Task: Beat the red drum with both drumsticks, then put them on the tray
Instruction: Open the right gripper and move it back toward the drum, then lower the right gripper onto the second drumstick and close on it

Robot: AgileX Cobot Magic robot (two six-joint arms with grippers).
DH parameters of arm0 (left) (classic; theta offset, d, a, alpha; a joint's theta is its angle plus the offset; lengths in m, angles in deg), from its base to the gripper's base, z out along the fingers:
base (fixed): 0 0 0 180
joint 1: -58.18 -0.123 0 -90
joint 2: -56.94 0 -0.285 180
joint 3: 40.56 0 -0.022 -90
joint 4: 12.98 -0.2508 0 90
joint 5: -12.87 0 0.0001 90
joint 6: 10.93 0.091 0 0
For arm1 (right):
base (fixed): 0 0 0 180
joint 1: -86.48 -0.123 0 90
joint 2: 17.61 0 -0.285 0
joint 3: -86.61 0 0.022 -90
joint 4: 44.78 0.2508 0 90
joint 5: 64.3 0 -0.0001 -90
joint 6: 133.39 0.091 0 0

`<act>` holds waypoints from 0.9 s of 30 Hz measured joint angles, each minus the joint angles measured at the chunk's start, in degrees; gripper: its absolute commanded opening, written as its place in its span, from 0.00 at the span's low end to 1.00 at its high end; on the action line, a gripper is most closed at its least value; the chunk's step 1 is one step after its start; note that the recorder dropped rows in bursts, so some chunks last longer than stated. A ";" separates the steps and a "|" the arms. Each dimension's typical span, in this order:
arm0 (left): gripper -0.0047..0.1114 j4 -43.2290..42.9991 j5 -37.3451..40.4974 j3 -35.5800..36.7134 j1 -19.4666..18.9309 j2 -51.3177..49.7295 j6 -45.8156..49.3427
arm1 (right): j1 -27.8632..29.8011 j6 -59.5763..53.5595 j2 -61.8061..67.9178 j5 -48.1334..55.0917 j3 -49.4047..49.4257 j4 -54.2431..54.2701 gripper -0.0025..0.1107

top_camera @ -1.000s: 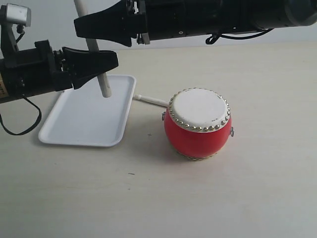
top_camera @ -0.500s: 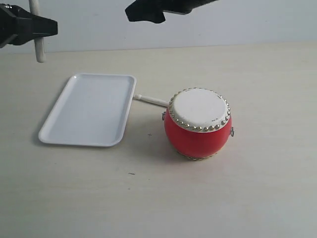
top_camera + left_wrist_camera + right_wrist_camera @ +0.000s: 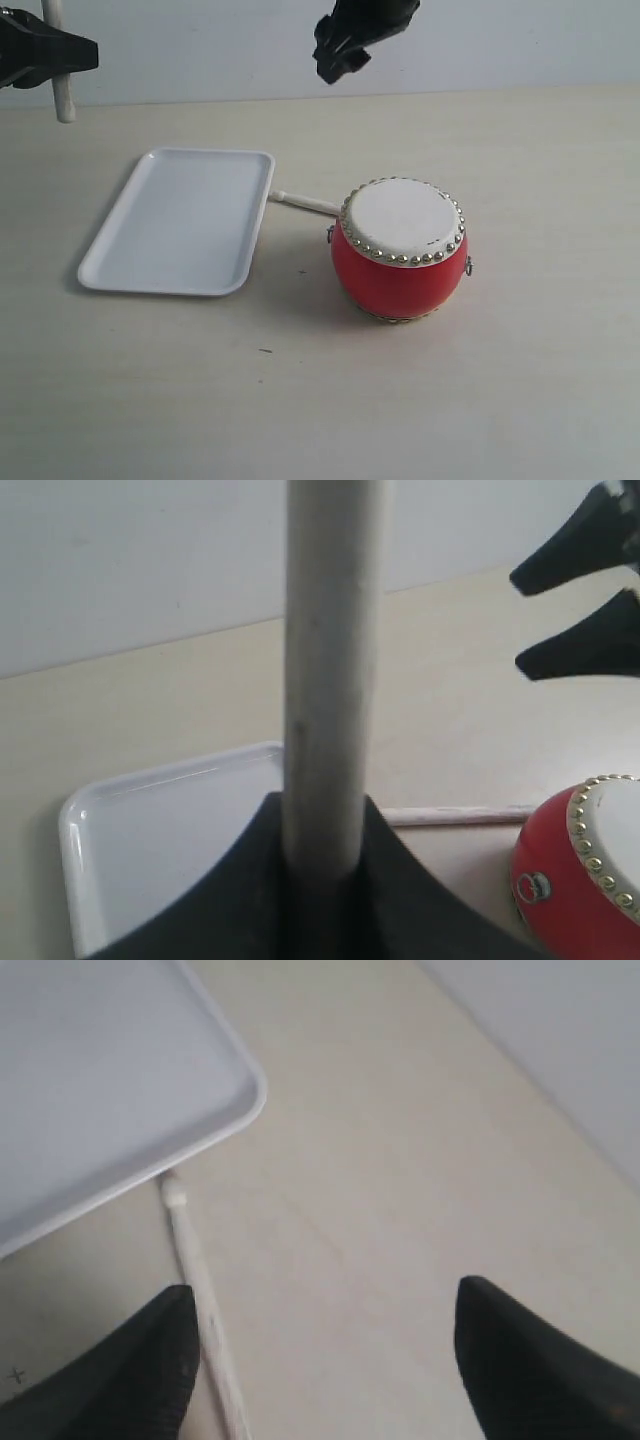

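Beige tabletop (image 3: 300, 400) holds the red drum (image 3: 400, 265). The tray (image 3: 180, 220) lies at its nine o'clock, with a loose drumstick (image 3: 305, 204) between them. Farther back, at the tray's eleven o'clock, the left gripper (image 3: 62, 52) clenches a second drumstick (image 3: 64, 100) upright. The right gripper (image 3: 340, 55) hangs spread and empty at the loose drumstick's twelve.

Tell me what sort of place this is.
Likely a robotics lab bench: bare pale tabletop, blank wall, a red drum and white tray laid out, the left gripper clamping a drumstick.
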 measured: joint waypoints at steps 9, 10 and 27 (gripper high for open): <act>0.04 0.00 0.11 0.00 0.00 0.00 0.00 | -3.56 0.20 13.24 11.98 -13.63 -5.97 0.62; 0.04 0.00 0.11 0.00 0.00 0.00 0.00 | -4.24 0.20 14.14 12.42 -14.76 -7.97 0.62; 0.04 -0.15 0.11 0.00 0.00 0.00 0.14 | 1.66 -10.56 15.63 13.01 -13.95 -6.40 0.58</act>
